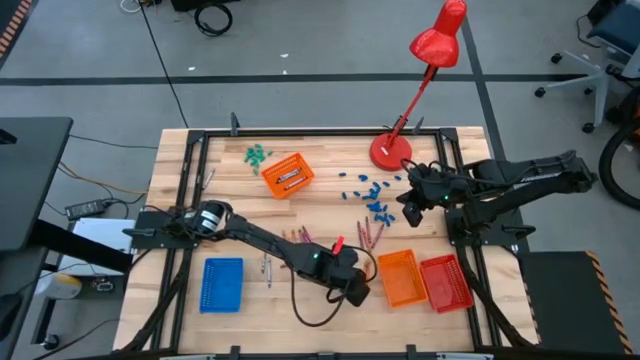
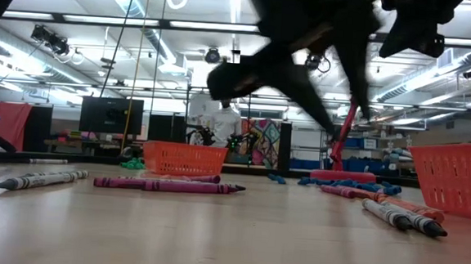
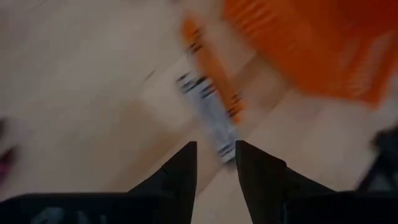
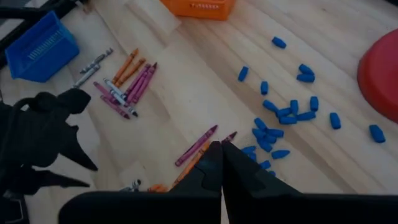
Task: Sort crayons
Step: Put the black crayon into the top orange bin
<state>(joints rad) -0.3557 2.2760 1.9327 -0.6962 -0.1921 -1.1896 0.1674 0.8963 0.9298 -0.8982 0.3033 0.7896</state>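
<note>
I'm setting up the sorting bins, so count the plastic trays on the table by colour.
Blue tray: 1
Orange trays: 2
Red tray: 1
Total: 4

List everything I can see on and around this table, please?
crayons: many; orange, purple, grey, red; loose across the table's near-middle.
orange trays: two, one near front right, one at the back holding crayons.
red tray: one, beside the front orange one.
blue tray: one, front left.
blue pieces: many, right of centre.
green pieces: a few, back left.
red lamp: one, back right.
left gripper: part open, empty, above two blurred crayons by the front orange tray.
right gripper: shut, empty, above the blue pieces.
</note>
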